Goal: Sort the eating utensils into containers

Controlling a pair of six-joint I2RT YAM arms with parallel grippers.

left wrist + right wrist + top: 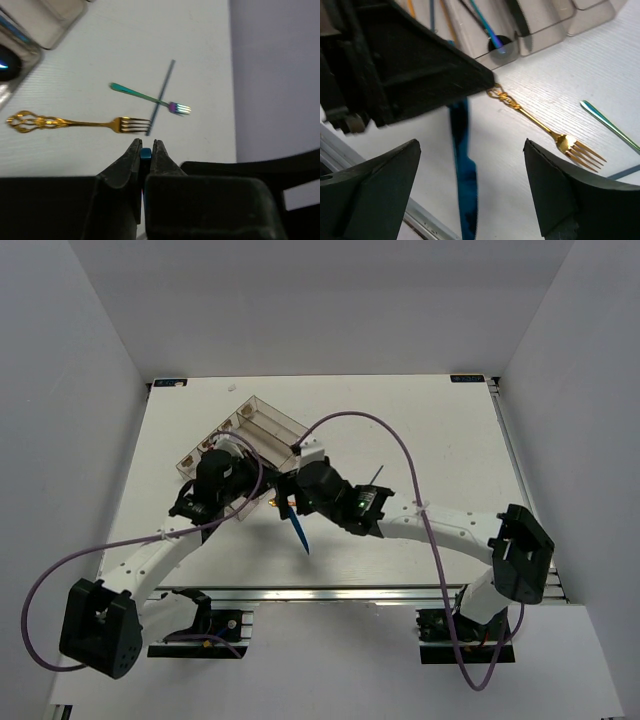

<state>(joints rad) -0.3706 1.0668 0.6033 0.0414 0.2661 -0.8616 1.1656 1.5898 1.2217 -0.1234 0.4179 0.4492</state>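
One blue knife (pixel 466 180) between left jaws

- Left gripper (pixel 145 146) pinches a blue utensil (pixel 145 154).
- Gold fork (pixel 75 121) lies just beyond, tines pointing right.
- Dark chopstick (pixel 167 79) crosses an iridescent fork (pixel 134 93).

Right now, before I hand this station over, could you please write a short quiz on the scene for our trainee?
1. True or false: the right gripper is clamped on the iridescent blue metal knife.
2. The fork with the ornate openwork handle is: A gold, B black, C blue.
3. How many forks lie on the white table in the left wrist view?
Key: 1 false, its jaws stand open; the left gripper pinches the knife. 2 A. 3 two: the ornate one and a slim rainbow-tinted fork.
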